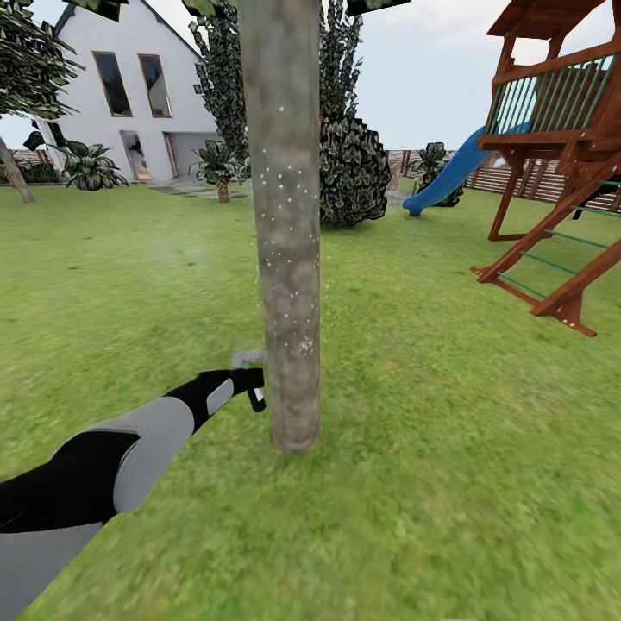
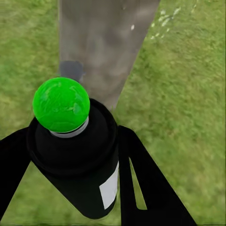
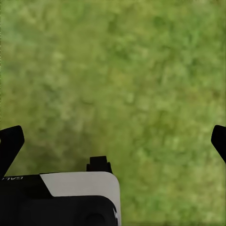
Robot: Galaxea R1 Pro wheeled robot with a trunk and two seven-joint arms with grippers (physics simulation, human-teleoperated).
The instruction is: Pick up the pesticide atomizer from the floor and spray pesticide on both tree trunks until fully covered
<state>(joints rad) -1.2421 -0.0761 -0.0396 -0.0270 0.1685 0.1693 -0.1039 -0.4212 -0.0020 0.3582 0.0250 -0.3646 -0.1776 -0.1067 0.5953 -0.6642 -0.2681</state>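
Left wrist view shows two black fingers pressed against either side of a small black bottle with a white label, the pesticide atomizer, so the left gripper is clamped on it. A round bright green cap sits on the bottle's head. What the bottle holds cannot be seen through its dark wall. Its long axis runs across the fingers, head end up, with a pale grey-tan tree trunk standing just beyond it.

Head view places the left gripper low and near, at the end of a grey and black left arm reaching in from the near left. The atomizer shows only as a small dark and grey shape with a green dot, just left of the mottled trunk, close to its base. Tiny white specks dot the bark. Green lawn spreads all round. Far right stands a red-brown wooden play frame with a blue slide. Far left is a white house, with dark conifers behind the trunk.

Right wrist view shows the right gripper with its black fingertips set wide apart over blurred grass, holding nothing.
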